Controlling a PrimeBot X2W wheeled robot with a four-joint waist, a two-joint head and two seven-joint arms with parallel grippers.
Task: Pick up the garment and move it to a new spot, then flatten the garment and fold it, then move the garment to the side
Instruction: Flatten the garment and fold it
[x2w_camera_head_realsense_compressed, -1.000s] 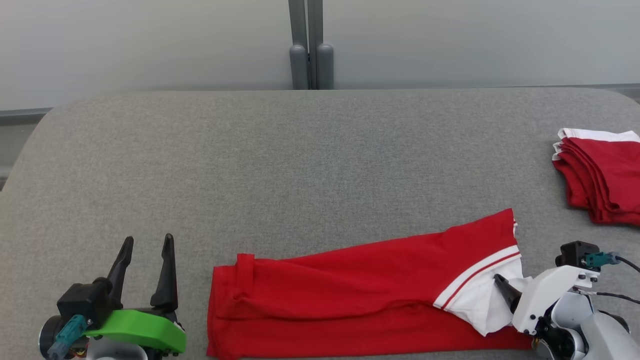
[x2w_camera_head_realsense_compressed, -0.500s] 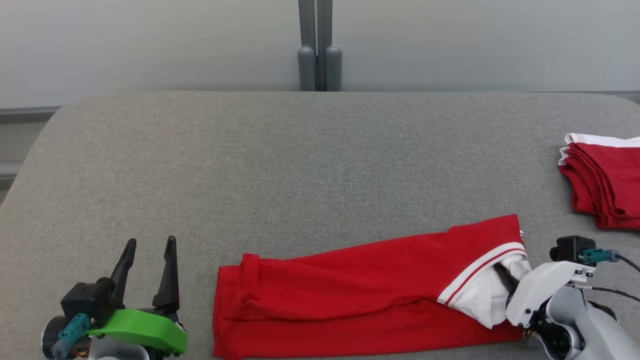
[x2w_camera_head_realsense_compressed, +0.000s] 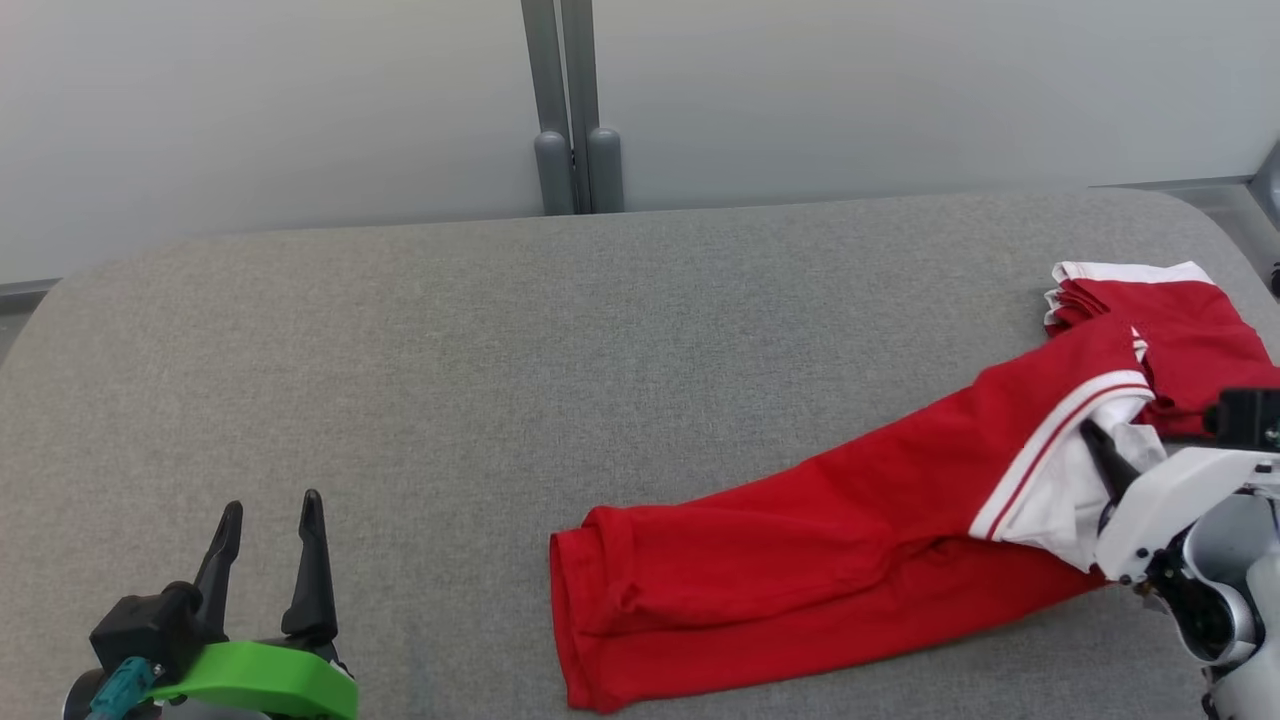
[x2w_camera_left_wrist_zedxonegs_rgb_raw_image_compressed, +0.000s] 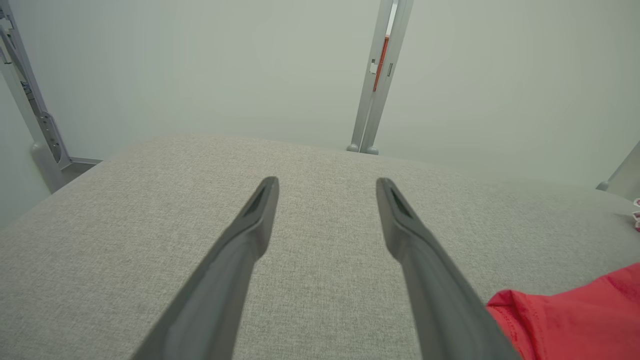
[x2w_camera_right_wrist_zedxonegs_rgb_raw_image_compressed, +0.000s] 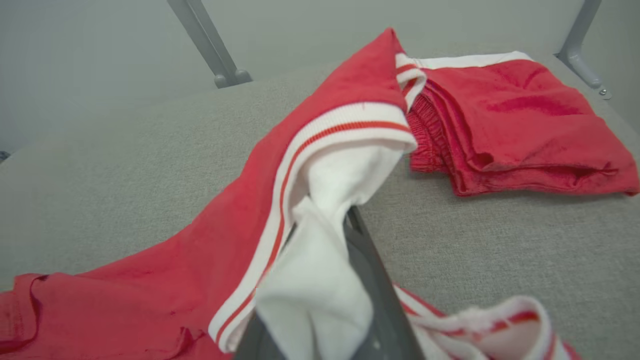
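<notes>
The right gripper (x2w_camera_head_realsense_compressed: 1097, 448) pinches the white sleeve at the right end of the garment (x2w_camera_head_realsense_compressed: 800, 560), a long red strip slanting across the grey table (x2w_camera_head_realsense_compressed: 500, 350) up to a folded red stack (x2w_camera_head_realsense_compressed: 1200, 330), while the left gripper (x2w_camera_head_realsense_compressed: 268, 525) hovers wide and empty, well apart.

A grey cloth-covered table (x2w_camera_head_realsense_compressed: 400, 350) with rounded far corners stands before a plain pale wall (x2w_camera_head_realsense_compressed: 250, 100). A double grey post (x2w_camera_head_realsense_compressed: 572, 110) rises behind its far edge. The light is soft and even.
</notes>
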